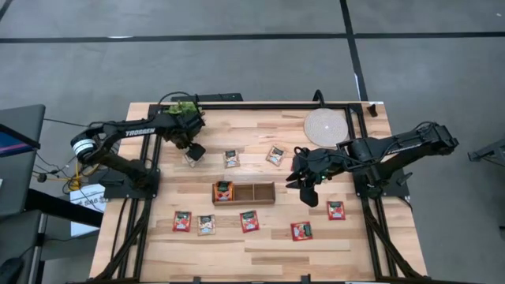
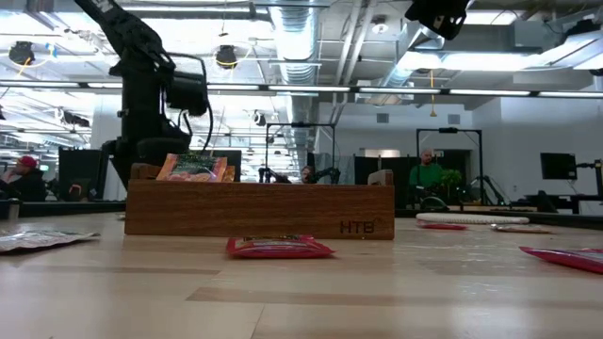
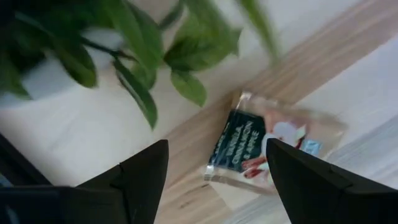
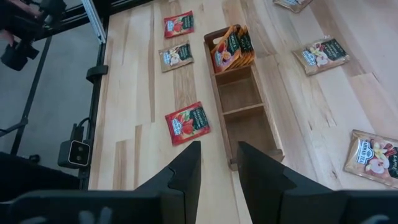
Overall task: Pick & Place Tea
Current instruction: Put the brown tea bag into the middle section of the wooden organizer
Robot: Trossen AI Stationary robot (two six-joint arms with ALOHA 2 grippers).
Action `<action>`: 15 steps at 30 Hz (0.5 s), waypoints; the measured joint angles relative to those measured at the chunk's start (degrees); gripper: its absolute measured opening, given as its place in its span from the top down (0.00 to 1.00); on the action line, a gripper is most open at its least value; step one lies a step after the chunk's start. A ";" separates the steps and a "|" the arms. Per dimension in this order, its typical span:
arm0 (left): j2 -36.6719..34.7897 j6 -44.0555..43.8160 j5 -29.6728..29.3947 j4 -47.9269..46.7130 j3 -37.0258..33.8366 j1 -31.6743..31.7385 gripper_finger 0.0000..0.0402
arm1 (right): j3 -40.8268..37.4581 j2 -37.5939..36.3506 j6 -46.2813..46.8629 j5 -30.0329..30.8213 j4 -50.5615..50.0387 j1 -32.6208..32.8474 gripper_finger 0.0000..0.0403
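Tea sachet (image 3: 264, 146) below part-open left gripper (image 3: 217, 168), untouched.

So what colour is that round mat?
Pale beige mat, seen best in the high view.

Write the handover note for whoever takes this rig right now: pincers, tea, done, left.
Left pincer: part open, low over a pale sachet at the table's far left, beside the plant. Nothing held.
Right pincer: part open, empty, hovering off the tray's right end.
Done: sachets sit in the tray's left compartment only; the other two are empty.
Left: eight loose sachets on the table. Three in the far row, including the one under the left pincer; three in front of the tray at left; one near the right arm and one nearer the front edge.
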 joint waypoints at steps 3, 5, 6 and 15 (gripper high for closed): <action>2.70 0.69 0.77 -0.02 -0.66 -0.02 0.34 | 0.00 0.00 0.13 0.00 0.01 0.00 0.76; 4.43 0.69 0.77 0.12 -1.06 -0.04 0.34 | 0.00 0.01 0.99 -0.01 0.00 0.00 0.76; 5.06 0.71 0.77 0.40 -1.07 -0.04 0.34 | 0.01 0.01 1.47 0.00 0.00 0.00 0.76; 6.39 0.80 2.59 3.68 -0.98 -0.02 0.34 | 0.00 0.00 1.72 -0.01 0.01 0.07 0.76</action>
